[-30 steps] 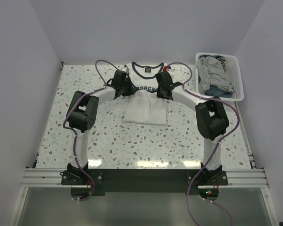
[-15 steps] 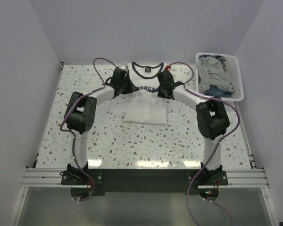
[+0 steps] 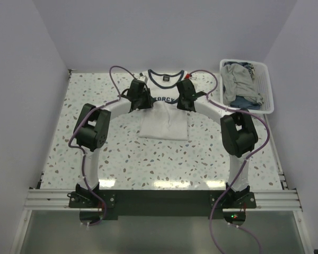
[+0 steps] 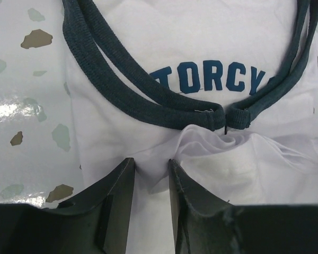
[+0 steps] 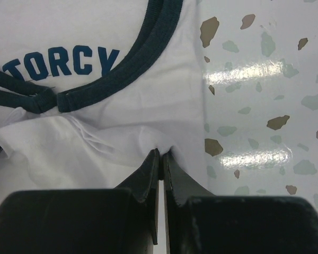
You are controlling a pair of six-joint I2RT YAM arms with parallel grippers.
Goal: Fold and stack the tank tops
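— Where's the white tank top (image 3: 164,124)?
— Flat on the speckled surface (image 3: 127,153) between the arms (print up) — right jaws clamped on a pucker of it, left jaws apart just over the cloth.
— The grey tank top (image 3: 237,82)?
— Bundled in the basket (image 3: 269,100).

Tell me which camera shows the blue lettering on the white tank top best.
Left wrist: the lettering sits large and sharp near the middle of the frame. The right wrist view shows it smaller, toward the left edge. The top view shows it tiny and hard to read.
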